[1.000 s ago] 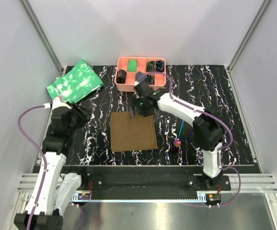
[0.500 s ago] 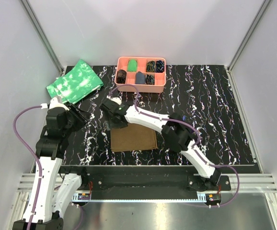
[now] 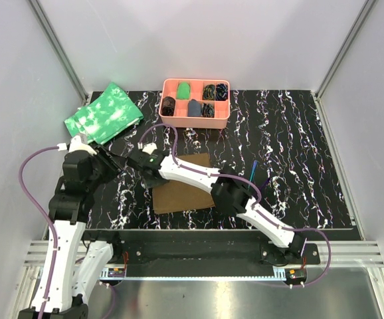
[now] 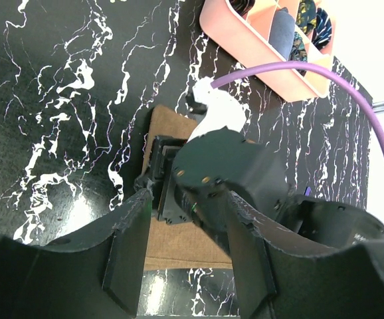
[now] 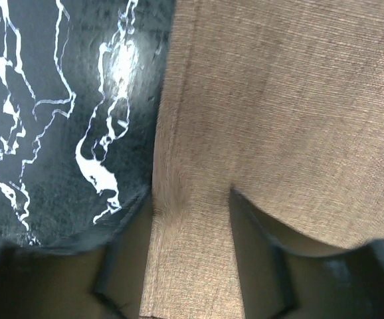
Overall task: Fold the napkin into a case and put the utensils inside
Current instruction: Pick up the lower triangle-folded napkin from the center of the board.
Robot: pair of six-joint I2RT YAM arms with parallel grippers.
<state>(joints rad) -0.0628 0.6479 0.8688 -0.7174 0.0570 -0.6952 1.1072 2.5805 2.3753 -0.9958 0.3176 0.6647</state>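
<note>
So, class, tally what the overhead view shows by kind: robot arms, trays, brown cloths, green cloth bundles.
Robot arms: 2, left arm, right arm
Pink tray: 1
Brown napkin: 1
Green mottled cloth bundle: 1
Total: 5

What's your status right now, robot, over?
Right gripper open, astride napkin left edge. Left gripper open, empty, close beside it. Napkin unfolded; utensils on table, off its right side.
</note>
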